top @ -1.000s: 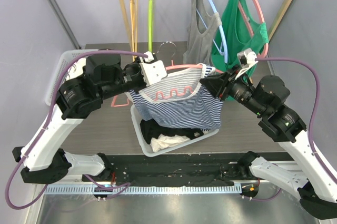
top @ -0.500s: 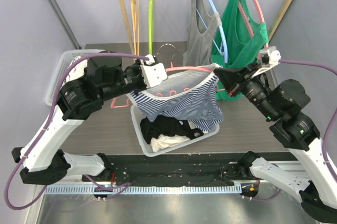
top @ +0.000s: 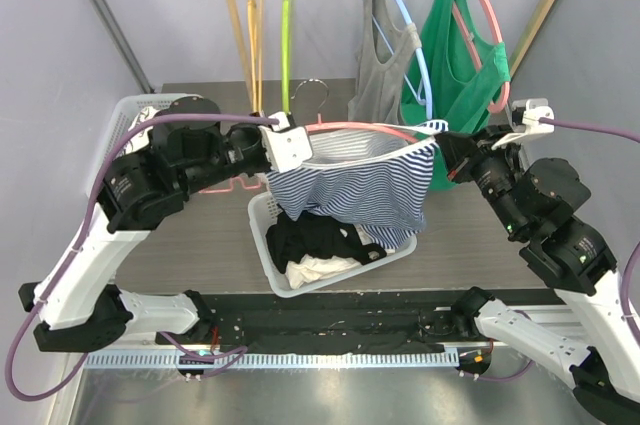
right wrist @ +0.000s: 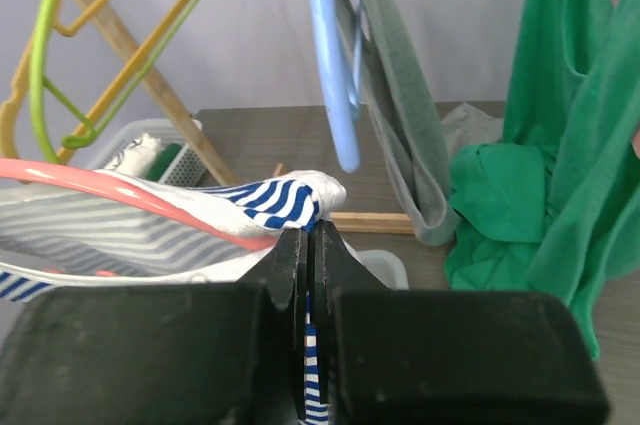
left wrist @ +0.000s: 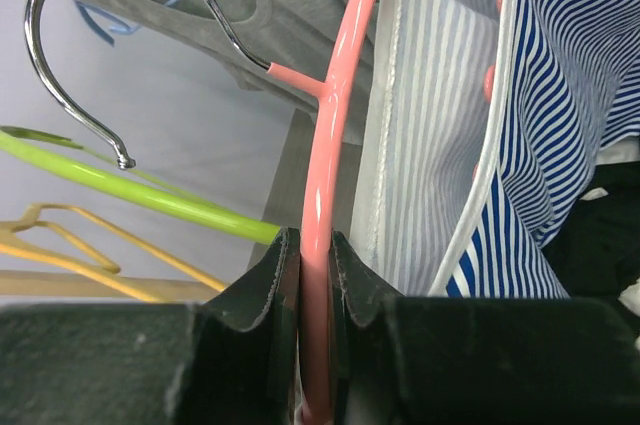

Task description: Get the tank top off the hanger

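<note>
Hanging over the basket point(top: 259, 237), the soft, light striped tank top point(top: 360, 190) is drooping from the pink hanger point(top: 350, 128). The left claw point(left wrist: 315, 245) is squeezing the hanger. The right claw point(right wrist: 310, 237) is pinching the top's edge, probably a good spot.

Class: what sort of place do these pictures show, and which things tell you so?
Probably a robot lab cell staged for laundry: plain grey partition walls, a wooden clothes rack with hangers, and a white laundry basket.
</note>
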Controlling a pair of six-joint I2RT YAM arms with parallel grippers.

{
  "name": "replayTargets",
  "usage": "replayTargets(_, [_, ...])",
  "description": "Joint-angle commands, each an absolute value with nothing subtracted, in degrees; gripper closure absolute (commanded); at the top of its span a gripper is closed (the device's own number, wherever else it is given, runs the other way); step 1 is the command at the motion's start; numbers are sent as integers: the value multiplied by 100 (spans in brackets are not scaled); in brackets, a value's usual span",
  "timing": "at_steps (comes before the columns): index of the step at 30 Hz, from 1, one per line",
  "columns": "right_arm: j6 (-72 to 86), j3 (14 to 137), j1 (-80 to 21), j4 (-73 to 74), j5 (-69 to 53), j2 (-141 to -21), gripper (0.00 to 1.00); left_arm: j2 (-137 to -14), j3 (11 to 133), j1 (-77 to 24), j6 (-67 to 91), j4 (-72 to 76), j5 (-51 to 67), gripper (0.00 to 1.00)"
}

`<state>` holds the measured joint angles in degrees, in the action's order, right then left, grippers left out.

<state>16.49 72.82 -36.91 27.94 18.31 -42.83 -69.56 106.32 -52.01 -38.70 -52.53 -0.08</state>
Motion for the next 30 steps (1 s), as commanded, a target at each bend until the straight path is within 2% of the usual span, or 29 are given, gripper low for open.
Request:
replayTargets(1, [1617, 7321, -3674, 3023, 2609, -4315, 99, -6767, 11109, -5177, -4719, -5176, -561, 100])
replayTargets(14, [1758, 7023, -3674, 3287, 2119, -4306, 99, -6864, 11214, -5098, -5220, -4421, -1160, 100])
replayTargets(23, [1521, 6943, -3665, 3612, 2434, -4394, 99, -7171, 12962, -4948, -4913, -6107, -132, 100])
replayTargets(28, [1564, 6847, -3674, 3621, 2329, -4465, 99, -7190, 13008, -4939, -4615, -5951, -61, 100])
replayTargets(30, [1617, 6777, -3674, 3569, 2233, -4474, 99, -7137, 12702, -4939, -4544, -5471, -201, 100])
